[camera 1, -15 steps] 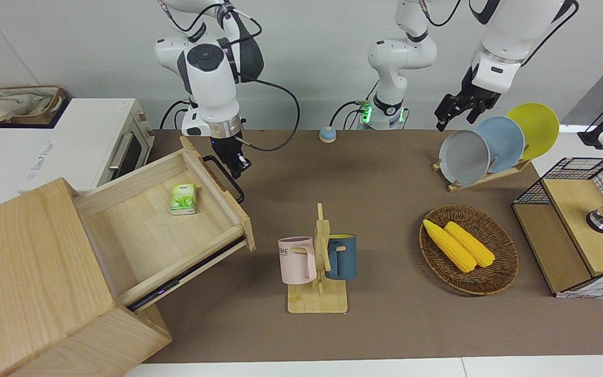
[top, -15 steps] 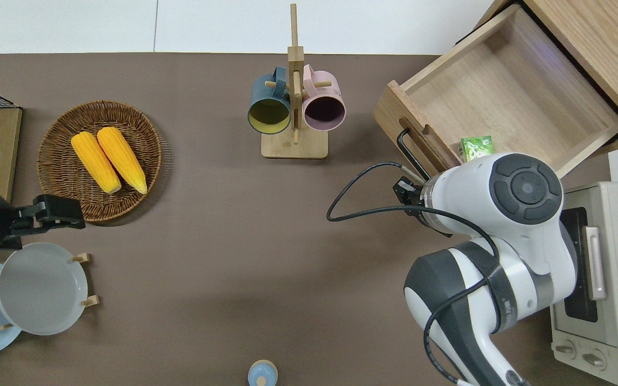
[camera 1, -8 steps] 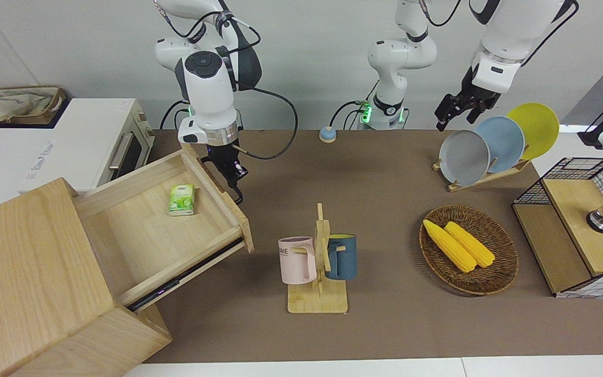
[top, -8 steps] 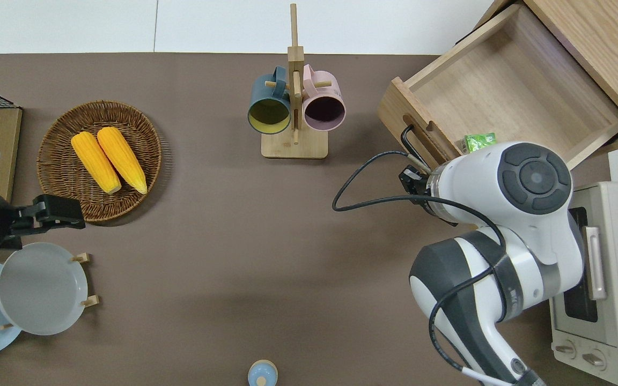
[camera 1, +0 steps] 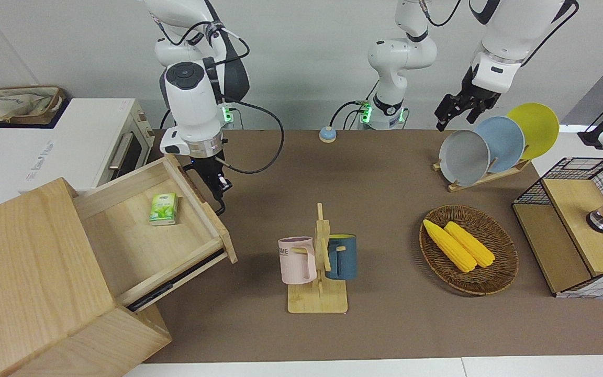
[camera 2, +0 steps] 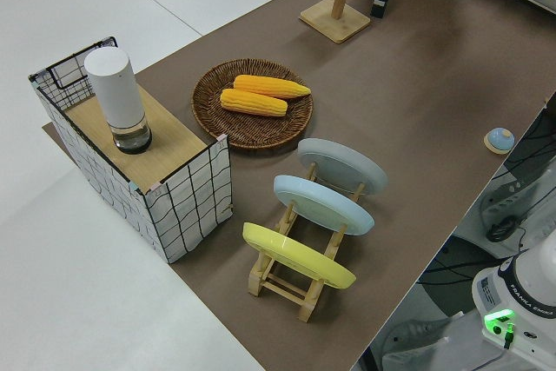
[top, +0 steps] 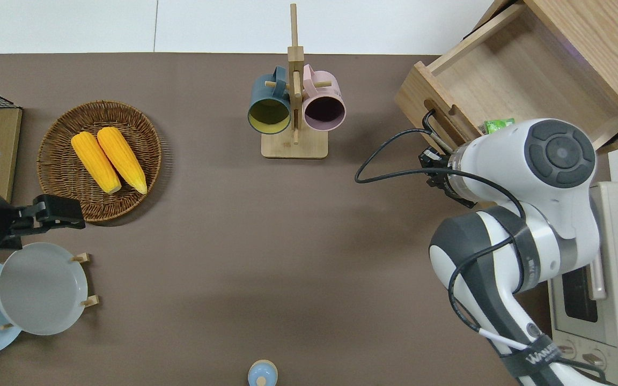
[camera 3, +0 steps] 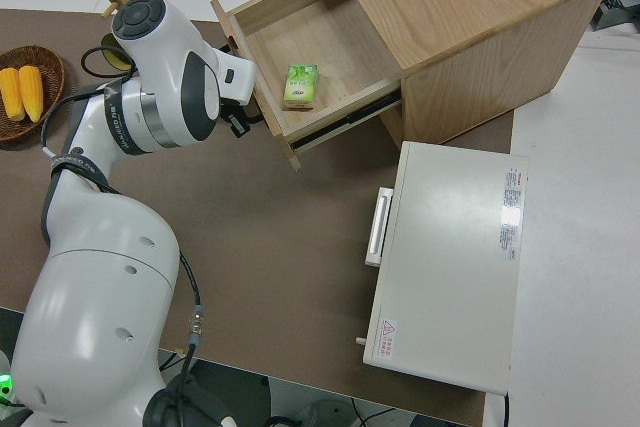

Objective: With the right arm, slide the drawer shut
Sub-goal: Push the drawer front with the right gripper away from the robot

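The light-wood drawer [camera 1: 139, 230] stands partly open from the big cabinet [camera 1: 24, 272]; it also shows in the overhead view [top: 529, 80] and the right side view [camera 3: 320, 37]. A green packet [camera 1: 163, 209] lies inside it. My right gripper [camera 1: 216, 182] points down at the drawer's front panel, right at the black bar handle [camera 1: 221, 205], at the handle's end nearer to the robots [top: 431, 119]. The wrist hides where the gripper [top: 433, 161] meets the handle. My left arm is parked, its gripper [camera 1: 456, 112] open.
A white toaster oven [camera 1: 97, 141] stands beside the cabinet, nearer to the robots. A mug rack [camera 1: 318, 262] holds a pink and a blue mug mid-table. A wicker basket [camera 1: 495, 277] with two corn cobs, a plate rack [camera 1: 484, 146] and a wire-and-wood box [camera 1: 579, 225] stand toward the left arm's end.
The drawer has slid further into the cabinet, and my right gripper has moved with its front panel toward the cabinet. The left arm has not moved.
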You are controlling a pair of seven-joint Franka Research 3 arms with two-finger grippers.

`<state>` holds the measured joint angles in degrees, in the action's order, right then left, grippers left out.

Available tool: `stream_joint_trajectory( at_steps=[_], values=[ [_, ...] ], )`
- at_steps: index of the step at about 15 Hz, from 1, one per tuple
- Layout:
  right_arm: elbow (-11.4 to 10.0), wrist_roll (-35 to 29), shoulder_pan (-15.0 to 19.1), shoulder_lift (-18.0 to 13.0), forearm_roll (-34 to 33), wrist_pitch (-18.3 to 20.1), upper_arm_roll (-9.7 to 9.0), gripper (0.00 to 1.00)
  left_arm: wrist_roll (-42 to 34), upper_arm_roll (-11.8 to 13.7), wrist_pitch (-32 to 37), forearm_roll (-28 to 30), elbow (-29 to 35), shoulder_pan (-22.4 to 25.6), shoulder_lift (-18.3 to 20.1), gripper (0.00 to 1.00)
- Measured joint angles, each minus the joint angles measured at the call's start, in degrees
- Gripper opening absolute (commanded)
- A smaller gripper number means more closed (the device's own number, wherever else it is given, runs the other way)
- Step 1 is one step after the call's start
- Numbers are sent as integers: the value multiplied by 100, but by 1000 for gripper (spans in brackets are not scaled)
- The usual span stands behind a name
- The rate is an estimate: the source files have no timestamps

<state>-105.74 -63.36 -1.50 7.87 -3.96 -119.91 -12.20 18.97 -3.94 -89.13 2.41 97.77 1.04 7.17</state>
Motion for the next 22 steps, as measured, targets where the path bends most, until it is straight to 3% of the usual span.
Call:
stream_joint_trajectory(
  at_steps=[9, 17, 22],
  values=[
    [185, 389, 668, 240, -238, -260, 6, 0, 0, 0, 0, 0, 0, 0, 0, 993],
    [968, 489, 1052, 708, -404, -275, 10, 0, 0, 0, 0, 0, 0, 0, 0, 993],
    [1270, 859, 1317, 918, -430, -278, 11, 0, 0, 0, 0, 0, 0, 0, 0, 993]
  ],
)
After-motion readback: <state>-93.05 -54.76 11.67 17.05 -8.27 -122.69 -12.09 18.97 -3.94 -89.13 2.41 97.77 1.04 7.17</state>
